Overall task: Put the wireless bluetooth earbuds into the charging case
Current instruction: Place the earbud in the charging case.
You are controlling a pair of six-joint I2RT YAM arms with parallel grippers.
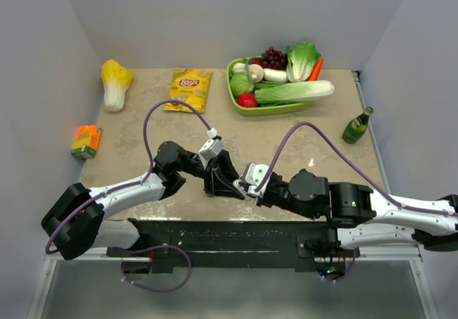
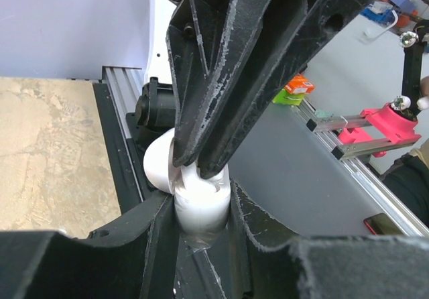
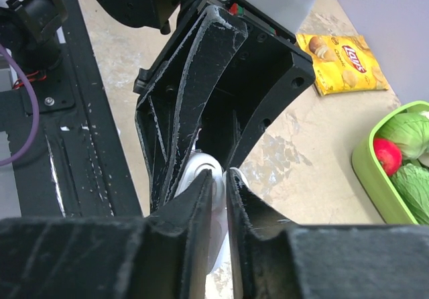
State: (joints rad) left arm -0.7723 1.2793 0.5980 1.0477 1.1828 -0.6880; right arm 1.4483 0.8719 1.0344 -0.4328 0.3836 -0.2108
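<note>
My left gripper (image 2: 201,215) is shut on the white charging case (image 2: 198,208), held upright with its round lid (image 2: 155,163) flipped open to the left. In the top view this grip sits near the table's front edge, left gripper (image 1: 223,183) meeting right gripper (image 1: 247,189). The right gripper's fingertips (image 2: 213,168) press down into the case's mouth and cover it. In the right wrist view, the right gripper (image 3: 223,178) has its jaws a narrow slit apart, with the white case (image 3: 200,168) showing beyond the slit. The earbuds are hidden; none shows plainly.
At the back stand a green tray (image 1: 242,109) of vegetables, a yellow chips bag (image 1: 189,89) and a napa cabbage (image 1: 114,83). An orange carton (image 1: 86,141) lies at the left edge, a green bottle (image 1: 356,126) at the right.
</note>
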